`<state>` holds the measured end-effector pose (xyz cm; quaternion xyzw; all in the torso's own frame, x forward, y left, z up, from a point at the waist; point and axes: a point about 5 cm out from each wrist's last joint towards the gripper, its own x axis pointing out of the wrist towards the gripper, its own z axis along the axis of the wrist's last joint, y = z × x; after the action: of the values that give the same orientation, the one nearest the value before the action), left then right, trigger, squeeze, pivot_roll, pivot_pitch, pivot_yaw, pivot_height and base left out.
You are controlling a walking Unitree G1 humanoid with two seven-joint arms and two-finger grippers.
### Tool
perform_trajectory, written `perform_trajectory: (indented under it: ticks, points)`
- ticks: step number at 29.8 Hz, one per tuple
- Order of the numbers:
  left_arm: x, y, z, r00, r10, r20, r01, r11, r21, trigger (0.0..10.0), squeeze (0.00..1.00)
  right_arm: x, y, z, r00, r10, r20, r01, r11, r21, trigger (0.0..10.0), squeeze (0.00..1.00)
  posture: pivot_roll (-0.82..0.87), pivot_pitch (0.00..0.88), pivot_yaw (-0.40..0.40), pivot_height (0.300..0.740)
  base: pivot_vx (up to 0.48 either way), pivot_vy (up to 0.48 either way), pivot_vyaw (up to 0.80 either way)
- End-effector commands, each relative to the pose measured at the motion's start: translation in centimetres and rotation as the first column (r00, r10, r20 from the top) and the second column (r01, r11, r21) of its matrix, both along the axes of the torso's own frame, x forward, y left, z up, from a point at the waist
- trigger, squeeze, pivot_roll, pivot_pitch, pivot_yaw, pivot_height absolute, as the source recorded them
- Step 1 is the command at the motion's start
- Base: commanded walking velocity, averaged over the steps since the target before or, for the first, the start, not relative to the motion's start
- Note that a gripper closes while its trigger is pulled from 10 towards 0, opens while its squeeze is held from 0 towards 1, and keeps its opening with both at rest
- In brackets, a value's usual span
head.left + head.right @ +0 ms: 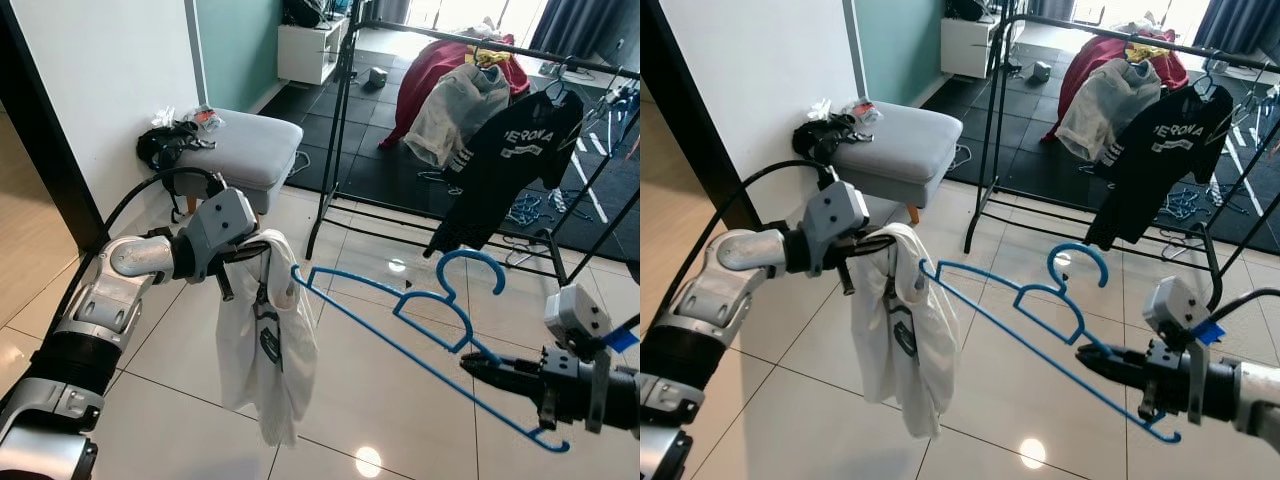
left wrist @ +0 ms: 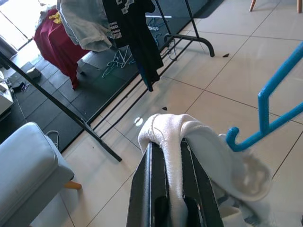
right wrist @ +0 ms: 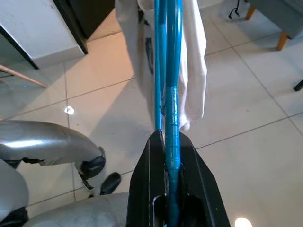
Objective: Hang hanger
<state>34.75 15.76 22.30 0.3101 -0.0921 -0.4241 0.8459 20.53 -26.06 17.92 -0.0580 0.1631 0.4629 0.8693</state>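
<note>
a thin blue plastic hanger [image 1: 420,330] looks light, stiff and a little slippery, best gripped along its straight lower bar. it hangs tilted in mid-air above the tiled floor, hook up. the right tool [image 1: 478,367] is clamped on the hanger's upper shoulder arm. the left tool [image 2: 170,156] pinches a limp white shirt [image 1: 265,340], touching the hanger's far tip. a black clothes rail [image 1: 440,40] stands beyond.

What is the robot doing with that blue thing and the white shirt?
The robot is getting a shirt onto a hanger. Its right gripper is shut on the blue hanger, pointing one end toward the white shirt. Its left gripper is shut on the shirt, which dangles over the tiled floor. The hanger's tip is at the shirt. Behind stands a clothes rack with a black shirt already hanging.
</note>
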Motion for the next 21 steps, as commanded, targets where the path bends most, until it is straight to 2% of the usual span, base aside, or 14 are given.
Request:
perform_trajectory:
  ticks: [1,4,7,9,16,19,21]
  points:
    - [-0.1,-1.0,0.5,0.999,-0.016,0.044,0.016,1.0,-0.017,10.0,0.0,-0.4,0.4,0.2,1.0,0.021,-0.01,-0.021,0.999,0.04,10.0,0.0,-0.07,0.077,-0.042,0.74,0.0,0.0,0.0]
    - [-0.4,-2.3,0.7,0.997,-0.037,0.063,0.04,0.998,-0.047,10.0,0.0,-0.4,1.3,-0.5,0.999,0.032,-0.019,-0.03,0.997,0.067,10.0,0.0,-0.07,0.078,-0.044,0.74,0.0,0.0,0.0]
    - [-0.4,-2.7,0.9,0.997,-0.046,0.069,0.05,0.997,-0.056,10.0,0.0,-0.3,1.5,-0.8,0.999,0.028,-0.017,-0.027,0.997,0.069,10.0,0.0,-0.06,0.079,-0.044,0.74,0.0,0.0,0.0]
    - [-0.6,-3.5,1.3,0.994,-0.069,0.081,0.075,0.995,-0.072,10.0,0.0,0.5,2.0,-1.1,1.0,-0.004,0.016,0.003,0.997,0.079,10.0,0.0,-0.06,0.079,-0.043,0.74,0.0,0.0,0.0]
    - [-0.7,-3.6,1.7,0.992,-0.079,0.094,0.086,0.994,-0.072,10.0,0.0,1.0,2.2,0.0,0.997,-0.022,0.07,0.013,0.991,0.13,10.0,0.0,-0.05,0.084,-0.042,0.74,0.0,0.0,0.0]
    - [-0.6,-3.2,1.3,0.995,-0.061,0.081,0.067,0.996,-0.066,10.0,0.0,0.7,2.0,1.7,0.994,-0.033,0.1,0.008,0.97,0.245,10.0,0.0,-0.06,0.087,-0.046,0.74,0.0,0.0,0.0]
    - [-0.5,-3.1,1.1,0.996,-0.056,0.076,0.061,0.996,-0.066,10.0,0.0,0.3,2.1,2.1,0.995,-0.017,0.096,-0.01,0.962,0.272,10.0,0.0,-0.06,0.089,-0.047,0.74,0.0,0.0,0.0]
